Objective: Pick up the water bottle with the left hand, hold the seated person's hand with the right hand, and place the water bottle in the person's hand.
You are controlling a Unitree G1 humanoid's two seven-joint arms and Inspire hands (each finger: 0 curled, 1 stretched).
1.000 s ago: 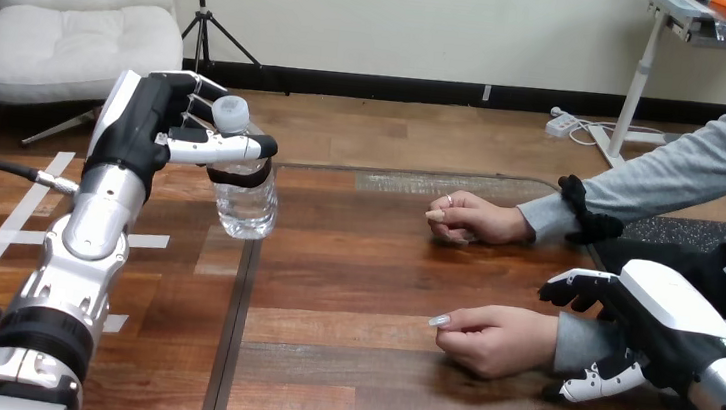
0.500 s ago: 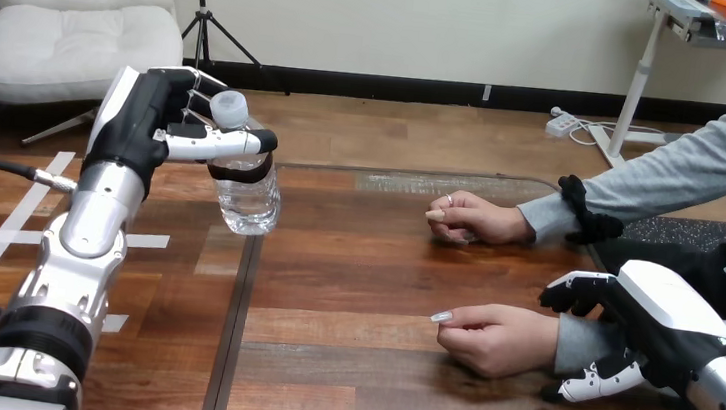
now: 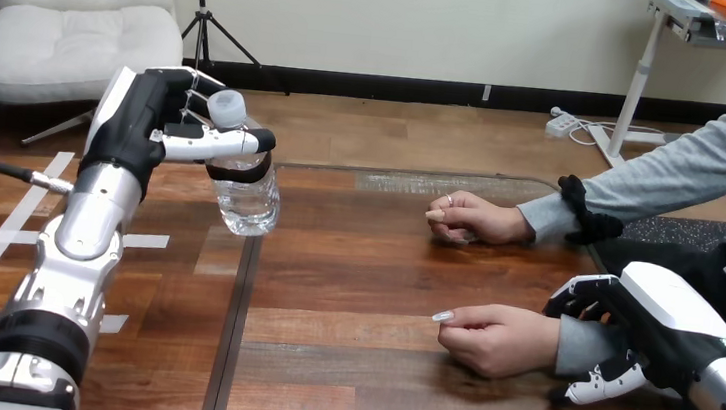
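The left hand (image 3: pixel 140 128) is holding the bottle (image 3: pixel 247 199) near its top, thumb and fingers curled round it just under the cap, and is carrying it clear above the worktop (image 3: pixel 362 275) at the far left. The bottle is hanging slightly tilted, its cap left of its base. Compared with a second ago, hand and bottle are sitting in almost the same place; the grip is unchanged. The right hand (image 3: pixel 643 337) is clasping the wrist (image 3: pixel 582 345) of the person's near hand (image 3: pixel 497 338) at the near right: its fingers are curling over the far side of the grey sleeve and its thumb is lying against the near side. It is sitting slightly farther right along the sleeve than a second ago. The person's near hand is resting on the worktop, loosely curled, one finger pointing left, in the same place as before. The person's far hand (image 3: pixel 473 218) is lying on the worktop beyond it, likewise unmoved. The bottle is well apart from both of the person's hands.
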